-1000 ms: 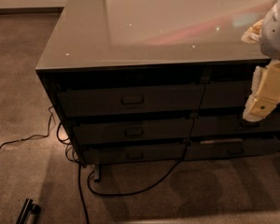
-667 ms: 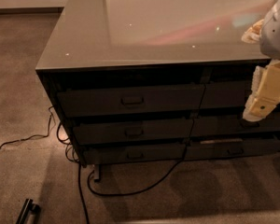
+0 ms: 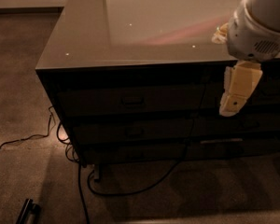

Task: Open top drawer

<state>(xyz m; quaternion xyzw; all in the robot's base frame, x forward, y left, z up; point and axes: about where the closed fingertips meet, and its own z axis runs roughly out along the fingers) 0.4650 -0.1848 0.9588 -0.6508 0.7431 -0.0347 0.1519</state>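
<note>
1. The pincer (image 3: 229,110) is seen at the right edge, hung tip-down from the white arm housing (image 3: 254,31). It sits in front of the right-hand stack's drawers (image 3: 266,90), just below the bench edge.
2. The pincer is spread, since its two cream fingers are seen wide apart. No contact with any drawer front can be made out.
3. The top drawer (image 3: 98,104) is found in the left stack, right under the bench top. Its front is lined up flush with the two drawers below it (image 3: 102,133), so it's shut. Its small pull (image 3: 133,100) is centred on the front and is well apart from the pincer, off to the pincer's left.
4. The bench (image 3: 84,36) is topped with a glossy brownish surface, and small light spots and a pinkish streak are reflected in it.
5. A black cable (image 3: 130,190) is draped down the front between the stacks and looped across the carpet (image 3: 23,171). More cable is bunched at the bench's left corner.
6. A dark bar-shaped object (image 3: 28,211) is left on the floor at bottom left; what it is can't be told.
</note>
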